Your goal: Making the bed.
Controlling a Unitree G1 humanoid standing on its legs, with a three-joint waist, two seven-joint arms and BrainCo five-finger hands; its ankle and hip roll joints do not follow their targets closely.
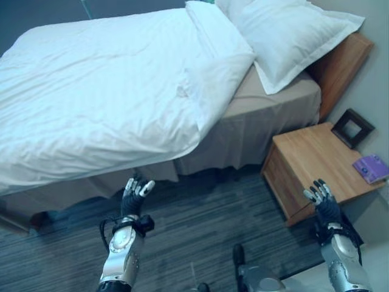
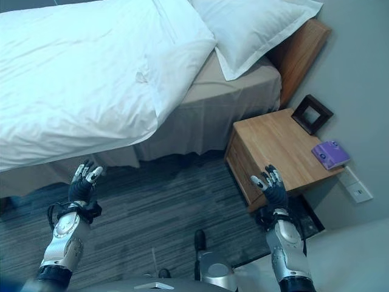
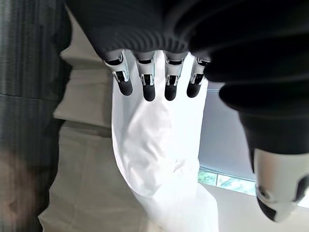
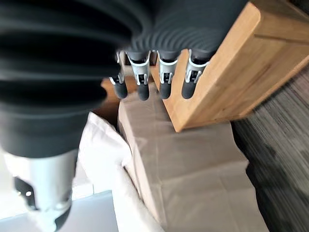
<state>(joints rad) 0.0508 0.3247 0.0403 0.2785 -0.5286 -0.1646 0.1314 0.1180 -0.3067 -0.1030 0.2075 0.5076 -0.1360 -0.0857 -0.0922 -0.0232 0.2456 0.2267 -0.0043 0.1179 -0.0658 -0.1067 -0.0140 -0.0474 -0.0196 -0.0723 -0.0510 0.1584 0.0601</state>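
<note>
Standing over the striped grey carpet [image 1: 200,219], both hands are raised in the air beside the bed [image 1: 255,121], holding nothing: the left hand [image 1: 135,193] hovers just off the hanging edge of the white duvet [image 1: 97,91], fingers loosely bent and empty, and the right hand [image 2: 272,185] hangs in front of the wooden nightstand [image 2: 273,146], fingers likewise relaxed and apart from it. No writing can be made out anywhere; the small purple book [image 2: 331,154] on the nightstand has a mark on its cover too small to read. A dark picture frame [image 2: 312,113] sits at the back of the nightstand, near the wall. The duvet lies spread over most of the bed, with its upper corner folded back and the beige sheet bare beneath the white pillow [image 1: 285,33], which leans against the wooden headboard [image 1: 343,64]. A beige skirt falls from the mattress to the carpet. On the grey wall beside the nightstand is a white socket plate [image 2: 355,185].
</note>
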